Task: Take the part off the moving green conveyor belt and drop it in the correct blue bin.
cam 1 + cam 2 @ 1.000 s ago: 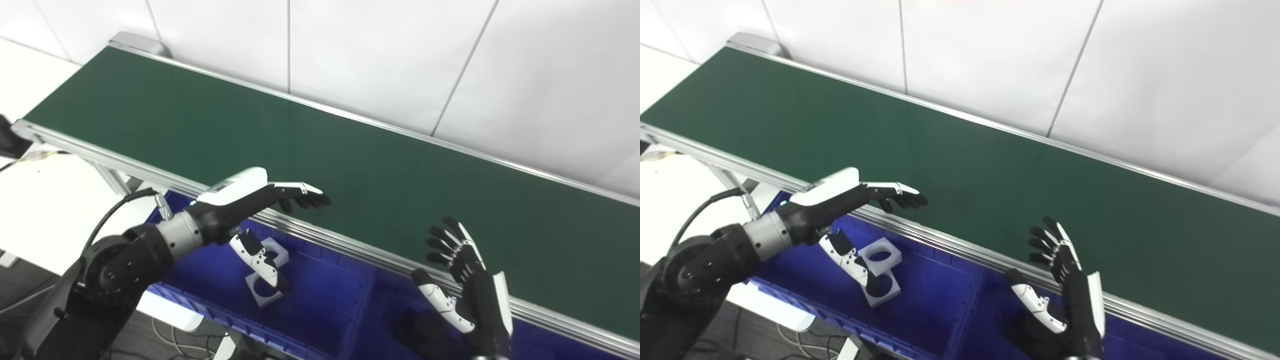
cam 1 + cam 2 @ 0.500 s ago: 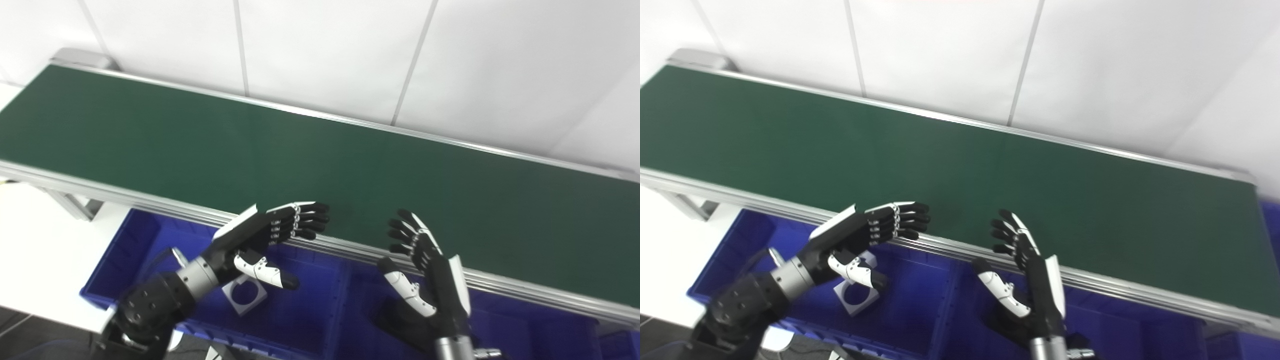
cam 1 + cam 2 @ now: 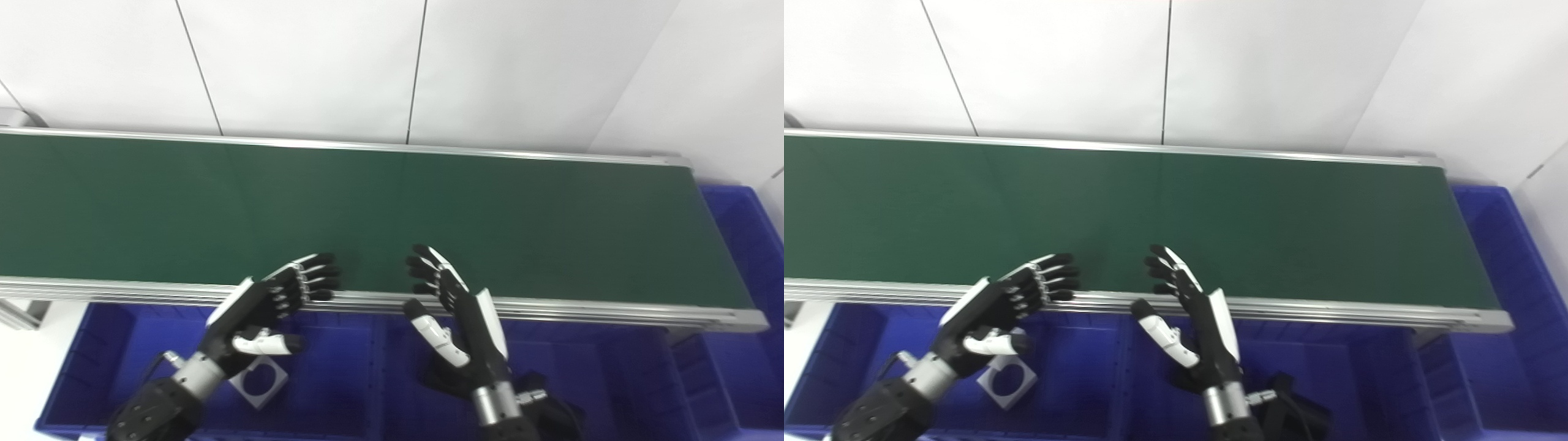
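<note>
left hand [image 3: 263, 306] partly hides the white part [image 3: 260, 383].

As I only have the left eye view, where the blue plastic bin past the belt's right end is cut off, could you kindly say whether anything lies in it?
Observer: The right eye view shows more of that blue plastic bin. The floor it shows is bare, though the picture's edge crops it too.
Operator: Thank you. Is the left hand holding anything?
Observer: No. In that view the left hand is open above the white square part with a round hole, which lies in its bin.
</note>
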